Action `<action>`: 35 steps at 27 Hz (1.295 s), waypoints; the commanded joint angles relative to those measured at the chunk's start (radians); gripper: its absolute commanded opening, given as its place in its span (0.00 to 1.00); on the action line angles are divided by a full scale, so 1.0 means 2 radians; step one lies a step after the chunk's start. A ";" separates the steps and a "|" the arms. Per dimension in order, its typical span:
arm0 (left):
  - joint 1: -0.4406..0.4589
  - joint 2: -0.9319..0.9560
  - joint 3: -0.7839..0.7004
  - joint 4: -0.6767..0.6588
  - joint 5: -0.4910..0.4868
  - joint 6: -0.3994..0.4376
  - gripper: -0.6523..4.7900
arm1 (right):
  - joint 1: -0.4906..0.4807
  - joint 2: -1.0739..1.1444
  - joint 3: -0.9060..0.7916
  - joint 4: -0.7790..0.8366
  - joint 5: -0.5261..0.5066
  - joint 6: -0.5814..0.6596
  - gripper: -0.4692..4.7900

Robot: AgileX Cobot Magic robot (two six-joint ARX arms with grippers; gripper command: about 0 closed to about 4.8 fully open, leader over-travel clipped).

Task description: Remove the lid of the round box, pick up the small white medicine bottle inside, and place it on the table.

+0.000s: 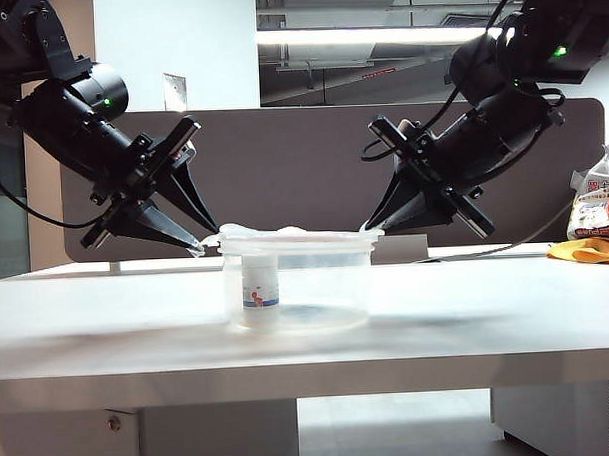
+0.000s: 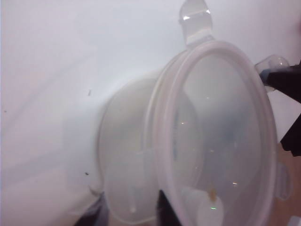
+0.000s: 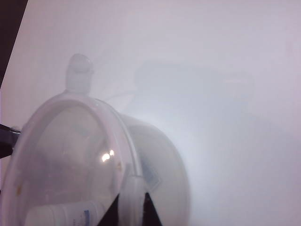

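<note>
1. I see the round box (image 1: 298, 283) standing on the table (image 1: 107, 315), and I use it as my landmark.
2. The lid (image 1: 300, 235) is still on top of the box.
3. The small white medicine bottle (image 1: 259, 288) stands upright inside the box, against its left wall.
4. My left gripper (image 1: 199, 245) is at the left rim of the box; its fingers close on a lid tab.
5. My right gripper (image 1: 370, 228) is at the right rim, its fingers together on a lid tab.
6. Behind the box stands a brown partition (image 1: 282, 159); far right of it lie some bags (image 1: 596, 218).
</note>
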 commanded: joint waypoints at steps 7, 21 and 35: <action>-0.003 -0.002 0.001 0.009 0.014 0.017 0.20 | 0.002 -0.002 0.001 0.001 -0.002 -0.001 0.09; -0.003 -0.005 0.006 0.012 0.037 0.026 0.11 | 0.002 -0.005 0.001 0.014 -0.021 0.003 0.09; -0.004 -0.016 0.029 0.000 0.051 0.018 0.11 | 0.002 -0.008 0.051 0.005 -0.024 0.003 0.09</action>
